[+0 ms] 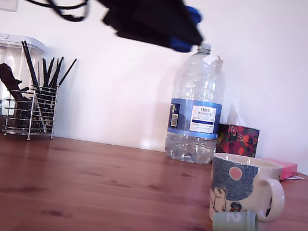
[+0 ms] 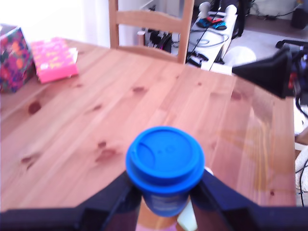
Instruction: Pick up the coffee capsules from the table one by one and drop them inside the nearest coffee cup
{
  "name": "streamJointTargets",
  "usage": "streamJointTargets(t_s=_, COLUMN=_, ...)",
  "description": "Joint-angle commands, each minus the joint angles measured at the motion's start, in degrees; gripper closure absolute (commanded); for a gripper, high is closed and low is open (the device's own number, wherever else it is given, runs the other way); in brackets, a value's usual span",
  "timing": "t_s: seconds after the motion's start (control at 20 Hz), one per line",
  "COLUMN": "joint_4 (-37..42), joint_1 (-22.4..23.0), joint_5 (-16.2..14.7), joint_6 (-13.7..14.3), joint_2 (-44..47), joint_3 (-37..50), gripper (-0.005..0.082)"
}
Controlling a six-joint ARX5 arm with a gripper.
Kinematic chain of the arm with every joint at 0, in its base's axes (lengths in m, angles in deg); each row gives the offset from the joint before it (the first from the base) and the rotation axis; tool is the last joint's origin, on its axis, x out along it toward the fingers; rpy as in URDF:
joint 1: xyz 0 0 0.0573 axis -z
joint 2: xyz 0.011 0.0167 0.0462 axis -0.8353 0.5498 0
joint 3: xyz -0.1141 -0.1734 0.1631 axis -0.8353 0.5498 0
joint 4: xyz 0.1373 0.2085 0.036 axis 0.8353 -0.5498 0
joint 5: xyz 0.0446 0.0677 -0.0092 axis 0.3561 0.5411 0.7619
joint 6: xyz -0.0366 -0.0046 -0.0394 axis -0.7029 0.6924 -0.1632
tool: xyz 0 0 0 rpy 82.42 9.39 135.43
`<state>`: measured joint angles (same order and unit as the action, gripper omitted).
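Shows, at the exterior view's left, a clear plastic canister (image 1: 0, 68) and a wire rack (image 1: 31, 111) of black sticks at the back of the brown wooden table (image 1: 100, 195). Further right, takes in a tall clear water bottle (image 1: 195, 107), a floral-patterned box (image 1: 238, 139) and a flat pink packet (image 1: 287, 169). Places the cream ceramic mug (image 1: 245, 186), with its blue-grey patch and pink dot, upright near the exterior view's right edge. Finds the pale mint green capsule (image 1: 235, 225) of rimmed plastic lying on its side on the table just in front of the mug, apparently touching its base. Catches the black gripper (image 2: 165, 192) blurred and high above the table, jaws closed on the small dark blue capsule (image 2: 165, 161) of tapered plastic, pinched at the body below the rim, flat top towards the wrist camera. Leaves open, in both views, any lining-up with the mug's mouth. Judging by looks: light, stiff and smooth-walled, apt to slip or roll, hardly fragile. Best taken across the tapered body just under the rim, a natural stop against sliding through. For the mint pod on its side, same hold, keeping clear of the mug wall.
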<state>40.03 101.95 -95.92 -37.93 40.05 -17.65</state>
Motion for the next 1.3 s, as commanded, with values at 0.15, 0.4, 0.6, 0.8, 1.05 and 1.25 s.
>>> streamJointTargets(t_s=0.15, joint_4=-2.6, joint_1=2.5, joint_5=0.0, joint_6=0.0, joint_2=9.2, joint_3=-8.8, gripper=0.0589)
streamJointTargets(t_s=0.4, joint_4=-9.5, joint_1=4.7, joint_5=1.0, joint_6=1.5, joint_2=19.3, joint_3=-20.3, gripper=0.0589)
streamJointTargets(t_s=0.6, joint_4=-17.8, joint_1=5.6, joint_5=2.6, joint_6=3.0, joint_2=26.3, joint_3=-28.4, gripper=0.0589)
streamJointTargets(t_s=0.8, joint_4=-24.6, joint_1=6.5, joint_5=4.4, joint_6=4.1, joint_2=32.5, joint_3=-34.4, gripper=0.0589)
streamJointTargets(t_s=1.05, joint_4=-28.7, joint_1=7.3, joint_5=6.2, joint_6=5.6, joint_2=36.1, joint_3=-36.8, gripper=0.0589)
streamJointTargets(t_s=1.25, joint_4=-30.5, joint_1=7.5, joint_5=7.4, joint_6=5.9, joint_2=36.3, joint_3=-36.8, gripper=0.0589)
